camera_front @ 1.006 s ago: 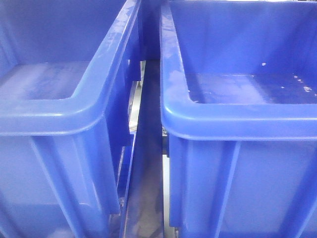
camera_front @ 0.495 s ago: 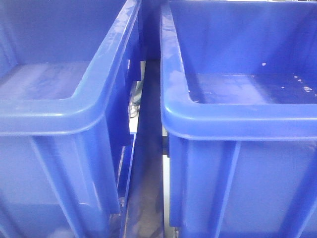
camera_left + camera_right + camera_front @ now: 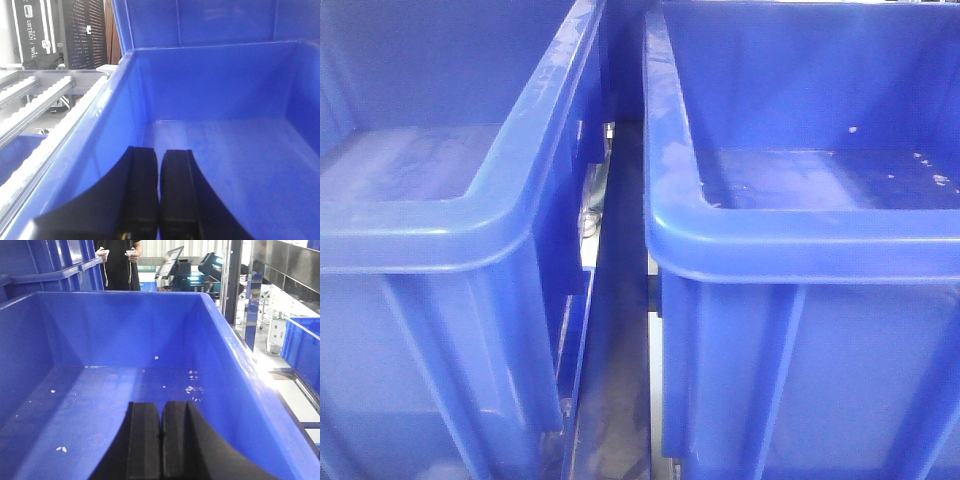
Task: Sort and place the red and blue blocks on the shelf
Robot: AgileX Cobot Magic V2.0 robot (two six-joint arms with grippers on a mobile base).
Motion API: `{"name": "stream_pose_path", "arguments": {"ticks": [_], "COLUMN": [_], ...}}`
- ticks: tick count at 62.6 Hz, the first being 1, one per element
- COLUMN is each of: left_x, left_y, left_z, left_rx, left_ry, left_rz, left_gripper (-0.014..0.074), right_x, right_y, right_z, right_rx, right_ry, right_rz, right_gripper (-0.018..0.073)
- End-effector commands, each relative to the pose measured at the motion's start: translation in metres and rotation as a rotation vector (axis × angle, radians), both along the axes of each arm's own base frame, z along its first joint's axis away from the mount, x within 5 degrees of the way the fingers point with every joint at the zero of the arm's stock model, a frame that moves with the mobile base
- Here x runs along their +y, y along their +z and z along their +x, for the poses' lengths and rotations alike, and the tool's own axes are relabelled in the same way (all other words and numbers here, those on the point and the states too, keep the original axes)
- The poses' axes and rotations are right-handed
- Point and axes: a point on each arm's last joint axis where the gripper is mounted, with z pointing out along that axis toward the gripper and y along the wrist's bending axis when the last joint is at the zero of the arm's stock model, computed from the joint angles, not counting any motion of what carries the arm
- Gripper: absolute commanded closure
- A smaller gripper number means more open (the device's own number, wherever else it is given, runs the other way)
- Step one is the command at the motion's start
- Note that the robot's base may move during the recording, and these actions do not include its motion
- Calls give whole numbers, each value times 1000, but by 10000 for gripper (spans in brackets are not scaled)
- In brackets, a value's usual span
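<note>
Bins fill every view at this moment. In the front view we see two large blue bins side by side, the left bin (image 3: 450, 215) and the right bin (image 3: 800, 230), with a narrow gap between them. Both floors that we can see carry no block.

Our left gripper (image 3: 159, 195) hangs over the inside of one bin (image 3: 225, 145), near its left wall, and the white roller rails (image 3: 45, 102) of the shelf run just beside that wall. The two black fingers are pressed together and nothing shows between them. Our right gripper (image 3: 160, 440) is in the same condition above another bin (image 3: 220, 340), fingers together and empty. Only small white specks (image 3: 191, 388) lie on that floor.

We cannot find the red block or the blue block in any view, so we cannot say where they are now.

We judge that both arms are between placings. To do the step well, we should lift each arm straight up until the fingers pass the bin rim, and only then turn away. The left one needs more care, because it is close to the wall. Before the next grasp we should spread the fingers early.
</note>
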Motion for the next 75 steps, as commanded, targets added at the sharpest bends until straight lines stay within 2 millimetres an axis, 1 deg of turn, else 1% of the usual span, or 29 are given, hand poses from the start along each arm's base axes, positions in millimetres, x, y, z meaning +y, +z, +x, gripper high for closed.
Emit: {"name": "stream_pose_path", "arguments": {"ticks": [1,75], "left_x": [0,0], "left_y": [-1,-1], "left_z": [0,-2], "left_rx": [-58,-72], "left_ry": [-2,-1], "left_rz": [-19,-19], "left_gripper": [472,472], "right_x": [-1,-1], "right_y": [11,11], "right_z": [-3,-3], "right_rx": [-89,-89], "right_ry": [-9,-9], "right_rz": [11,11], "right_gripper": [510,510]}}
